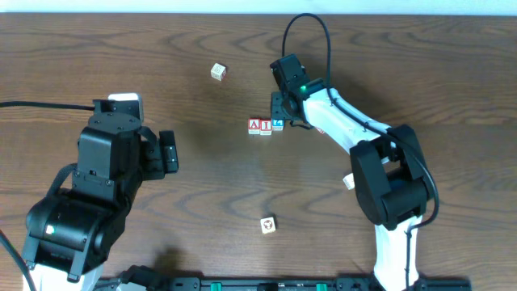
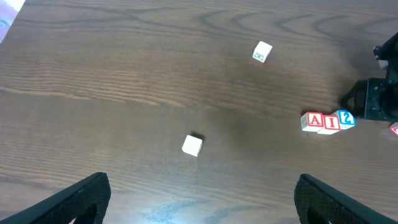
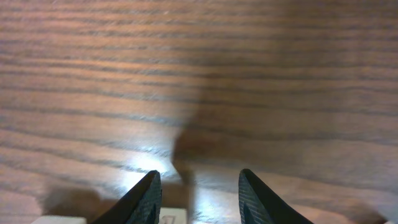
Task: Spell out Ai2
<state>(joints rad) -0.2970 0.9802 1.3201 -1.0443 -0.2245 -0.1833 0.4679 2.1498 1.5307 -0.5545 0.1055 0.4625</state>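
Three touching cubes—A (image 2: pixel 315 121), I (image 2: pixel 331 122), 2 (image 2: pixel 346 118)—mid-table (image 2: pixel 124 74).

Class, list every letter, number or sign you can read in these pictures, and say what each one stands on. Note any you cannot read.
"A": red, on the first red-framed cube, left end of the row.
"I": red, on the second red-framed cube, the middle one.
"2": blue, on the blue-framed cube, right end.
Pale cube, far side: faint marks, too small to read.
Lone cube, near side: a dark mark, unreadable.
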